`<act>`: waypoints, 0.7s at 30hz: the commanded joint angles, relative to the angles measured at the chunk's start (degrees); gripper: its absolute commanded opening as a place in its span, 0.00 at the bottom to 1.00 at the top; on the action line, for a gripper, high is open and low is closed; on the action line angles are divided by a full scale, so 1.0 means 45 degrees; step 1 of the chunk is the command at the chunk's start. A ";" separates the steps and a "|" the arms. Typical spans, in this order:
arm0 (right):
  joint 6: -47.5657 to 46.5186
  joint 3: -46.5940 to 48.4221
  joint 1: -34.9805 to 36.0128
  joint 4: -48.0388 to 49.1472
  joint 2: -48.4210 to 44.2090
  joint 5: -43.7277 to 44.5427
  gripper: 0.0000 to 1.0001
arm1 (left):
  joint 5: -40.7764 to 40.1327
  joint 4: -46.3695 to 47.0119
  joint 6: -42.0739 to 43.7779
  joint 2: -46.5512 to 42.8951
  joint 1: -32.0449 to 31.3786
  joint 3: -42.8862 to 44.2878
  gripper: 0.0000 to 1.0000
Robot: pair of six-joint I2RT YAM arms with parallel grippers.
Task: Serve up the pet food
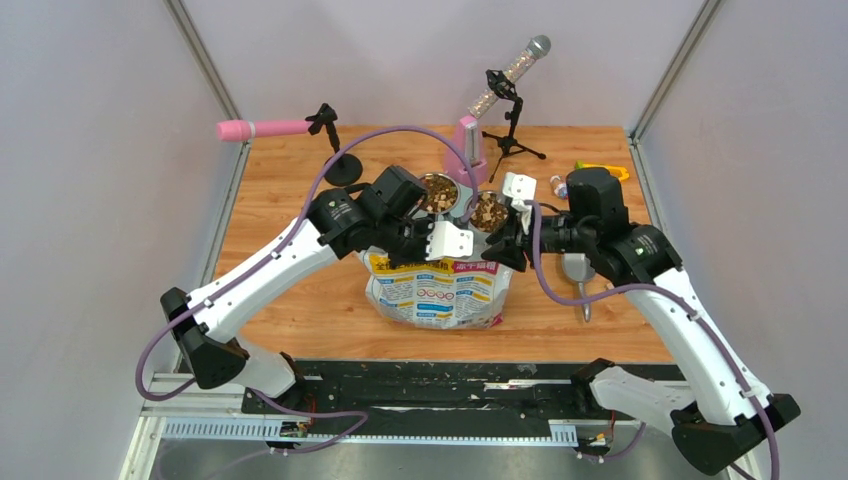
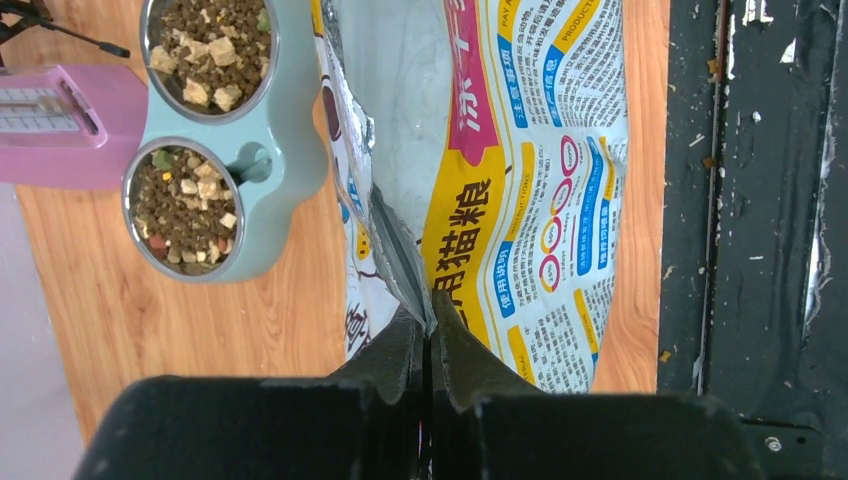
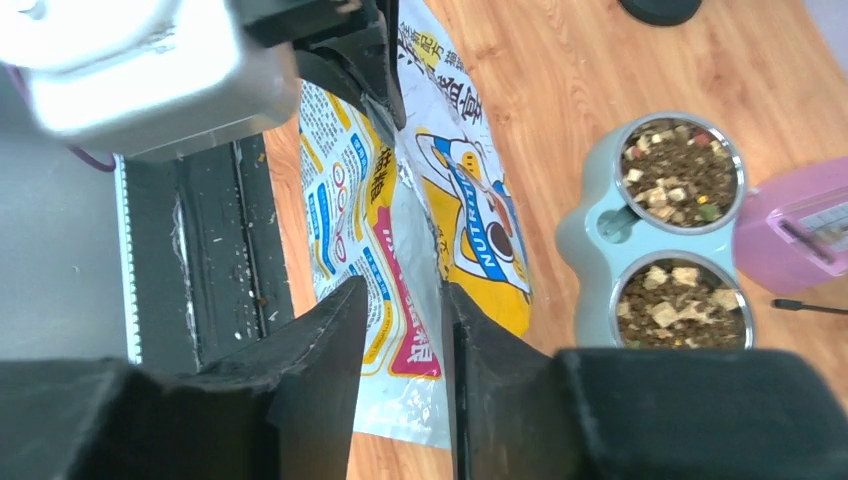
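The pet food fills both steel bowls of a pale green double feeder; it also shows in the top view and the right wrist view. The printed food bag stands in front of the feeder. My left gripper is shut on the bag's silver top edge. My right gripper is open at the same rim, which runs along its right finger. Both grippers meet over the bag's top.
A metal scoop lies on the wood right of the bag. A pink metronome stands behind the feeder, with a small tripod and a pink-headed stand at the back. A black rail runs along the near edge.
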 commanded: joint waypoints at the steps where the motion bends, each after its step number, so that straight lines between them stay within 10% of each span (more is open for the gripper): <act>1: -0.0681 0.0752 -0.0017 -0.0927 -0.0738 0.0476 0.41 | -0.0442 -0.0457 0.0188 -0.0816 0.0013 0.0634 0.01; 14: -0.0650 0.0264 -0.0009 -0.1975 -0.0391 0.1287 0.55 | 0.1698 -0.0778 0.0027 -0.1520 0.0016 0.0991 0.00; 16: -0.0731 0.0232 -0.0009 -0.2161 -0.0217 0.1289 0.43 | 0.1729 -0.0838 0.0141 -0.1542 0.0021 0.1080 0.00; 18: -0.0860 0.0264 -0.0011 -0.2499 -0.0008 0.1356 0.08 | 0.1779 -0.1045 0.0488 -0.1601 0.0012 0.1216 0.00; 21: -0.0817 0.0416 -0.0027 -0.2782 0.0122 0.2181 0.00 | 0.1614 -0.1451 0.0840 -0.1672 0.0011 0.1461 0.00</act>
